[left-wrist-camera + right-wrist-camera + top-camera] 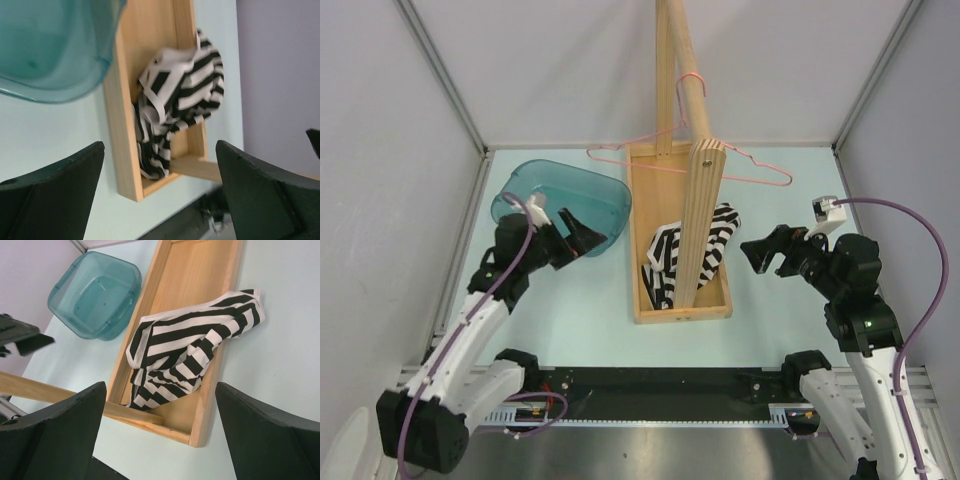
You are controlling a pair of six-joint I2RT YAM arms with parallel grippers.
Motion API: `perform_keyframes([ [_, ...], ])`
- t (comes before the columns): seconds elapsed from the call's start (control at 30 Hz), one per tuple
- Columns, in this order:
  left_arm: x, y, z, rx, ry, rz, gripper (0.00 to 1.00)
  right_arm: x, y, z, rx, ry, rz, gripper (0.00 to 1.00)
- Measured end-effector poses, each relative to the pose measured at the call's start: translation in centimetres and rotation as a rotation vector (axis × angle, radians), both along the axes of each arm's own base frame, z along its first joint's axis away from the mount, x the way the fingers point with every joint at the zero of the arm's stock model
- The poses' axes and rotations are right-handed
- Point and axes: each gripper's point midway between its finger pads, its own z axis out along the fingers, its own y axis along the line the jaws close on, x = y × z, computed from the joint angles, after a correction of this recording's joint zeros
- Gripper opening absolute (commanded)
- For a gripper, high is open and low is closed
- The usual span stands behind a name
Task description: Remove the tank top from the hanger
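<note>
Lying crumpled in the long, shallow wooden tray (638,250) at the centre of the top view: the small black-and-white striped tank top (665,262). It sits bunched in the lower half of the tray. One striped fold drapes over the tray's right wall and touches the pale blue-green counter (780,330). The upright wooden post (700,215) of the rack crosses in front of it in the top view and hides its middle.

Thin pink wire hanger (757,160): upper centre of the top view, hooked over the thick wooden rod (682,55). It hangs bare, well apart from the garment. No cloth is on its wire.

Translucent teal plastic bin (560,195): on the counter, just left of the tray, with its open side turned toward the camera.

Left pincer (582,235): mid-left of the top view, just beside the lower rim of the bin and pointing toward the tray. The left wrist view shows both black fingers (60,195) spread wide with nothing between them. It grips nothing.

Right pincer (760,255): right of the tray, above the counter, pointing left toward the tank top but apart from it. The right wrist view shows its fingers (270,435) equally wide apart, with the garment and tray visible through the gap. It grips nothing.
</note>
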Motion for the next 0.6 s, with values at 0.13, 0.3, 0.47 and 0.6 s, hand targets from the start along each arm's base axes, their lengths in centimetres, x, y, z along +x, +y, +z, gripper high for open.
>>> perform_keyframes([
  [0.13, -1.3, -4.8, -3.3, -0.067, 0.107, -0.18, 0.97, -0.5, -0.2, -0.2, -0.004, 0.012, -0.007, 0.96],
  [0.3, -2.5, -10.0, -2.9, -0.089, 0.039, -0.356, 0.95, -0.9, -0.2, 0.2, 0.004, -0.005, -0.008, 0.95],
  [0.47, -1.2, -12.8, -5.1, -0.035, 0.031, -0.399, 0.96, -1.1, -0.2, 0.4, 0.011, -0.012, -0.009, 0.95],
  [0.6, -0.1, -14.9, -7.3, 0.027, 0.028, -0.415, 0.96, -1.3, -0.3, 0.4, 0.006, -0.016, -0.009, 0.96],
])
